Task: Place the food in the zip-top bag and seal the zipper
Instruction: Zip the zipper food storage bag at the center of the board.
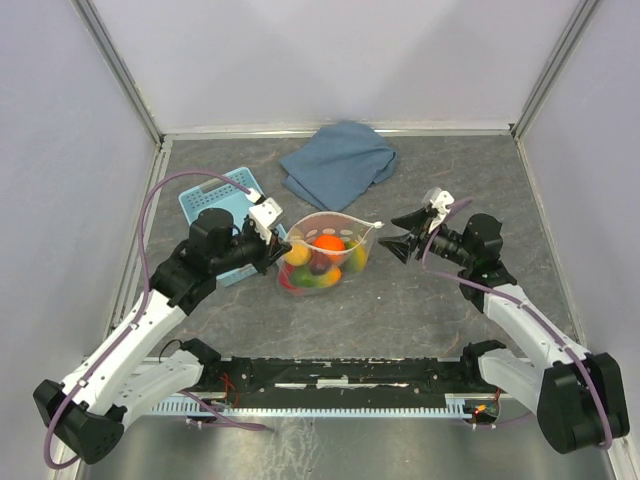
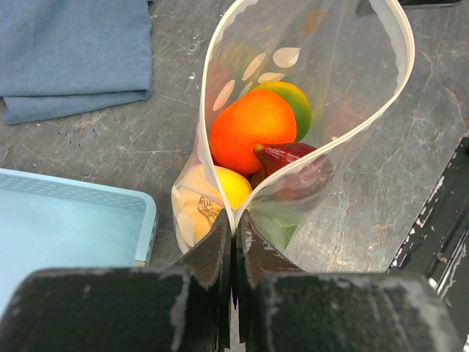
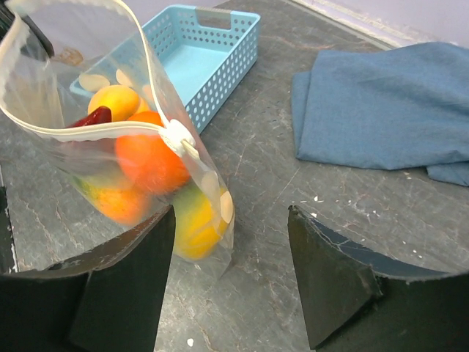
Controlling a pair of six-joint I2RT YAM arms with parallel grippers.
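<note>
I work over a dark, scuffed stone-look tabletop [image 1: 430, 320], boxed by plain pale walls [image 1: 330, 60] and metal posts [image 1: 119, 72].

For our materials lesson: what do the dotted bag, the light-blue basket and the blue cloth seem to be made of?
The zip-top bag looks like thin clear plastic film, glossy: fruit shows through it. The basket seems rigid moulded plastic, smooth, with even rows of holes. The cloth is probably woven fabric, matte, lying in soft folds.
</note>
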